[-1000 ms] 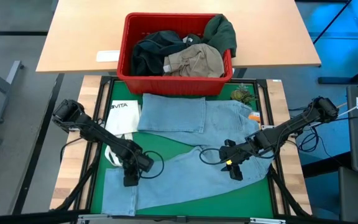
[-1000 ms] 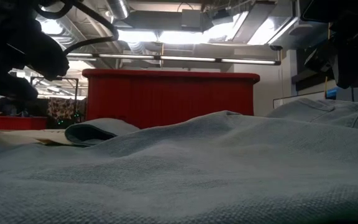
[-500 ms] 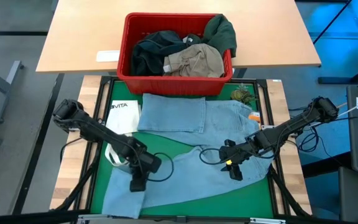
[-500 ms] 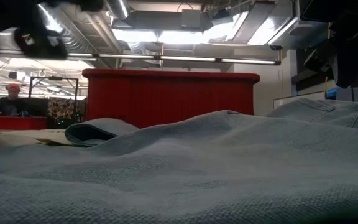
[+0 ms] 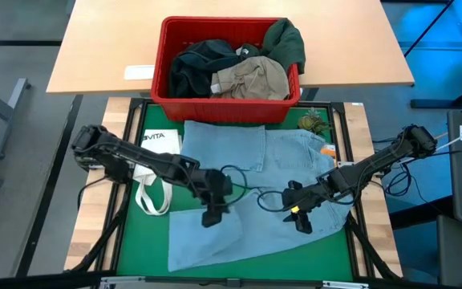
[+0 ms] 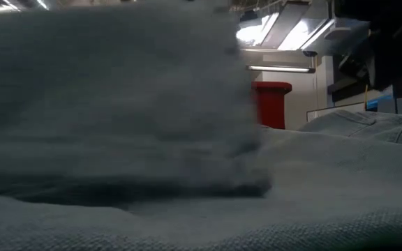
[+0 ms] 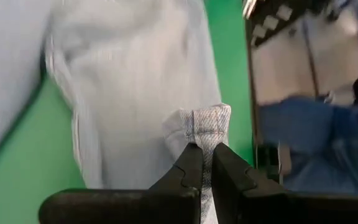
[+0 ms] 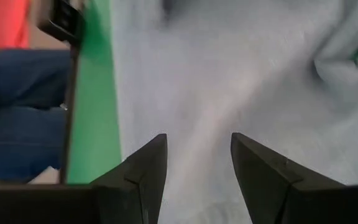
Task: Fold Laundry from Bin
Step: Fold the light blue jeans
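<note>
Light blue jeans (image 5: 287, 156) lie spread on the green mat (image 5: 139, 241), in front of the red bin (image 5: 227, 96). The bin holds dark green, black and khaki laundry (image 5: 243, 76). My left gripper (image 5: 212, 218) is over the middle of the mat, shut on the end of one jeans leg. In the low view that raised leg (image 6: 117, 90) is a blurred mass hiding most of the bin (image 6: 271, 104). My right gripper (image 5: 301, 223) hovers open above the other part of the jeans (image 8: 229, 81), touching nothing. My left gripper pinches the hem at the leg's end (image 7: 207, 124) between its two fingers, at a bunched corner. The fingers slant downward from the table's left. The hem is lifted off the mat, and the leg trails slack below it, folded back over itself.
A white tote bag (image 5: 152, 172) with loop handles lies on the mat's left part. A small green object (image 5: 312, 122) sits at the mat's far right. The bin stands on a wooden table (image 5: 103, 56) beyond the mat. A person's legs (image 8: 17, 106) show past the near edge.
My left gripper has risen and moved toward the table's right, from the near left corner to the middle, tipping up from pointing nearly straight down. The leg's end has come off the mat with it and folded over toward the right. The waist part has stayed put.
</note>
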Controlling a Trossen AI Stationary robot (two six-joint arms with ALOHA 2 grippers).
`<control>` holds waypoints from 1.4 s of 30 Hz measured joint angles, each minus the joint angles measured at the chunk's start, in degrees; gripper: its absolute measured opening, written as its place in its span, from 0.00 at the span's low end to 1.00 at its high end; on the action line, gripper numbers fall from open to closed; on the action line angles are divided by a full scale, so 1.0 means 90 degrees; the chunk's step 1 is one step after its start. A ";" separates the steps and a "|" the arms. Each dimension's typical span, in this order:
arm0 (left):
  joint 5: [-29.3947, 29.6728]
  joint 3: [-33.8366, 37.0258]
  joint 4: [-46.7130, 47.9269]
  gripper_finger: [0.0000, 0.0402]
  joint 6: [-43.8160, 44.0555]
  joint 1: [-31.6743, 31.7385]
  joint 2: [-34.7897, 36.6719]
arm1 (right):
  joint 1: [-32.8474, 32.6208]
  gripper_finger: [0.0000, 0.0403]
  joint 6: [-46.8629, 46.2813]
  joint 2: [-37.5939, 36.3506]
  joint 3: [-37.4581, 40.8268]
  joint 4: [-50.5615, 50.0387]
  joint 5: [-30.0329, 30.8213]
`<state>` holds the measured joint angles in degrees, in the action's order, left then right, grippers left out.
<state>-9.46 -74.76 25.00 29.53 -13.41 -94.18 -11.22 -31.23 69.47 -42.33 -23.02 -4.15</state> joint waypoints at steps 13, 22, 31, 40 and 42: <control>-0.0038 -0.0002 -0.0761 0.02 -0.0356 0.0155 -0.0011 | 0.0000 0.45 0.0002 0.0578 0.0000 0.2493 -0.0048; -0.0055 -0.0002 -0.0802 0.02 -0.0361 0.0134 -0.0011 | 0.0000 0.45 0.0194 0.1493 0.0000 0.3770 -0.0191; -0.0061 0.0000 -0.0876 0.02 -0.0363 0.0062 -0.0011 | -0.0005 0.45 0.0217 0.2131 0.0000 0.3792 -0.0158; -0.0030 0.0000 -0.0992 0.02 -0.0361 0.0019 -0.0011 | -0.0005 0.45 0.0221 0.2813 0.0002 0.4712 -0.0431; -0.0035 0.0000 -0.1015 0.02 -0.0361 0.0012 -0.0011 | -0.0005 0.45 0.0222 0.2889 0.0002 0.4795 -0.0434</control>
<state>-9.78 -74.76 15.87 26.28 -13.30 -94.28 -11.27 -29.23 95.48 -42.30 20.13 -8.05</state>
